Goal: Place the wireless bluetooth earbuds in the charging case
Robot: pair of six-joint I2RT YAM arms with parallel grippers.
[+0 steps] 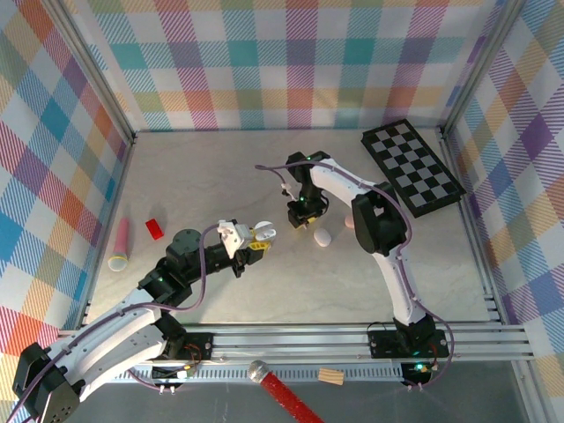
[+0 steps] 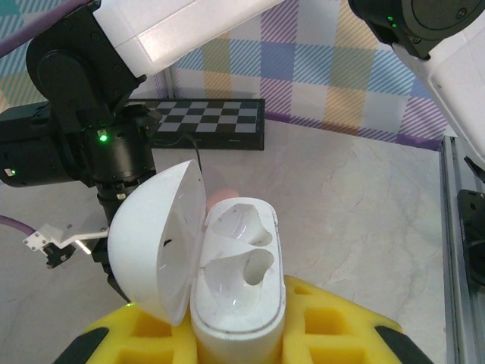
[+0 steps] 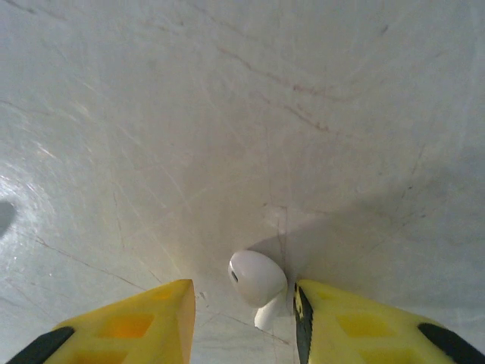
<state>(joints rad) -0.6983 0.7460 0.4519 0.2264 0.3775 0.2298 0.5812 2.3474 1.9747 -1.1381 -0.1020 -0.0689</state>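
– Over the pale marbled table (image 3: 227,114), what did the left gripper (image 1: 254,240) have?
– It pinched the open white plastic charging case (image 2: 239,292).
– And the small white plastic earbud (image 3: 256,277)?
– On the table, between the right gripper's (image 3: 243,299) spread fingers.

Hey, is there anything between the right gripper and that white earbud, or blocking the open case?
Nothing visible does. The right gripper straddles the white earbud on bare table, jaws open. The charging case, clamped in the left gripper, has its lid swung back and both sockets empty.
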